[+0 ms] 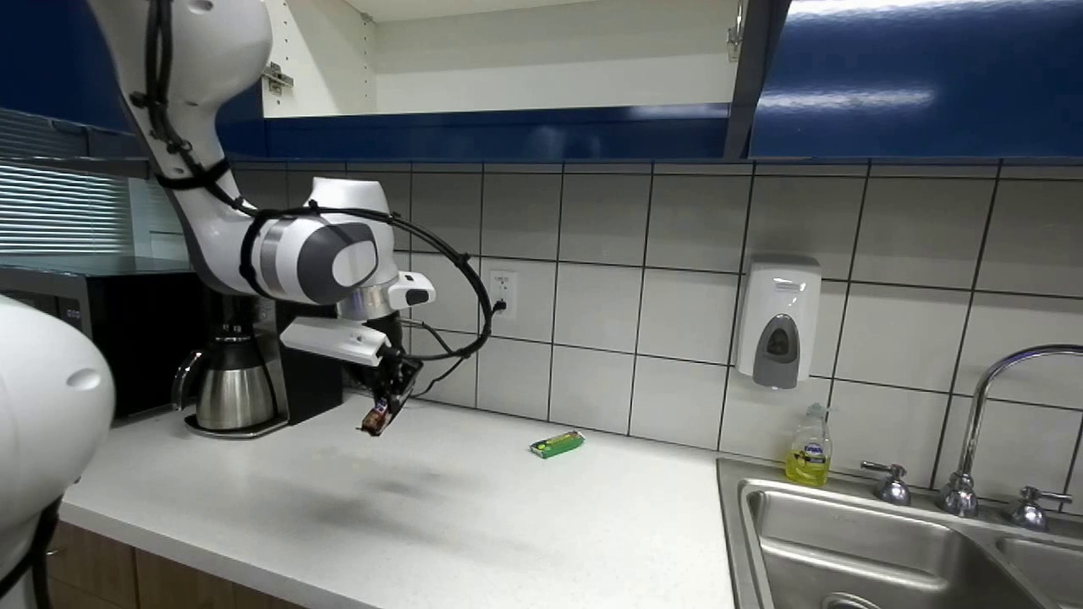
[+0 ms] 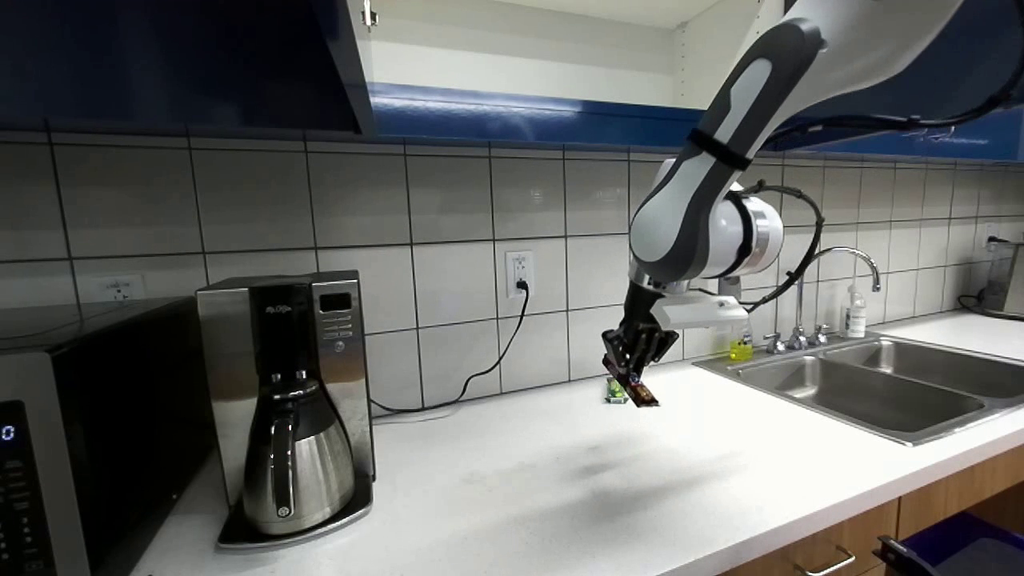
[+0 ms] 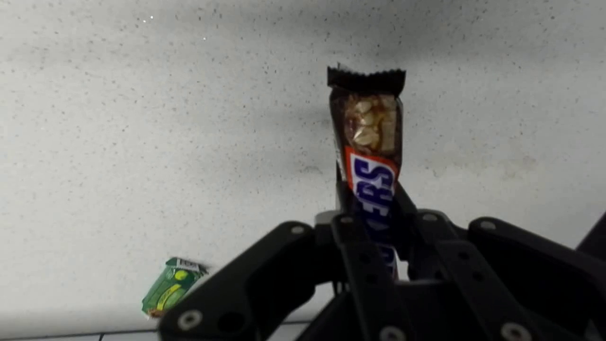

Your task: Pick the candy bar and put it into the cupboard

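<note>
The candy bar (image 3: 371, 128) has a dark wrapper with a red-edged label. In the wrist view my gripper (image 3: 374, 201) is shut on its middle, and one end sticks out past the fingertips. In both exterior views the candy bar (image 1: 375, 419) (image 2: 642, 394) is held by the gripper (image 1: 393, 396) (image 2: 630, 370) above the white counter. The cupboard (image 1: 499, 133) (image 2: 520, 112) is on the wall above, its pale inside showing and its dark blue lower edge below. The gripper is well below the cupboard opening.
A green packet (image 1: 557, 444) lies on the counter (image 1: 474, 533) near the tiled wall. A coffee maker (image 2: 296, 400) and a microwave (image 2: 120, 424) stand at one end. A sink (image 1: 734, 516), a tap (image 1: 973, 414) and a soap bottle (image 1: 810, 455) are at the other.
</note>
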### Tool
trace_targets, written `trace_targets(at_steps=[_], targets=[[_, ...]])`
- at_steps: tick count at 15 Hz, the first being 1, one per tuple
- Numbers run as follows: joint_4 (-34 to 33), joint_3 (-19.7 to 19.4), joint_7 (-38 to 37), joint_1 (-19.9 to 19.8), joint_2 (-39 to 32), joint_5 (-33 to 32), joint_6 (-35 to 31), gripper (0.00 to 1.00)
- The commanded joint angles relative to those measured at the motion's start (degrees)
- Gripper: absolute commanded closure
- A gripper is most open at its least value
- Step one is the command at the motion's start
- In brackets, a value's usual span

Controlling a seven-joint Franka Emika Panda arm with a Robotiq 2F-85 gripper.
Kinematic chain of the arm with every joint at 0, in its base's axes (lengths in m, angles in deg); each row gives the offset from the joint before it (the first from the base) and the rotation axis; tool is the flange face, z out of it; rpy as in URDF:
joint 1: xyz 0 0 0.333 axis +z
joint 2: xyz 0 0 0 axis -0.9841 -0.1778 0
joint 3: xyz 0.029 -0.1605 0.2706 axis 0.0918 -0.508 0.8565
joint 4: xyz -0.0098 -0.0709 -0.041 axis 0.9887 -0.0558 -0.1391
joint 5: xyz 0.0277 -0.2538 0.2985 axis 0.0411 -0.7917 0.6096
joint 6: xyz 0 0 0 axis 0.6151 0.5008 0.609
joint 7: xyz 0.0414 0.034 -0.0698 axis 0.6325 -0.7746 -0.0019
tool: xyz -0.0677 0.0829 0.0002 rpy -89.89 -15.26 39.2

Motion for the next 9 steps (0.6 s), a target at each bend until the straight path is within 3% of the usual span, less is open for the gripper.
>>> trace_targets(at_steps=[1,9], targets=[[5.0,0.5,-2.6,0.3,11.5,0.0,0.2,0.95],[5.4,0.4,-5.8,0.7,27.2,0.4,2.7,0.95]])
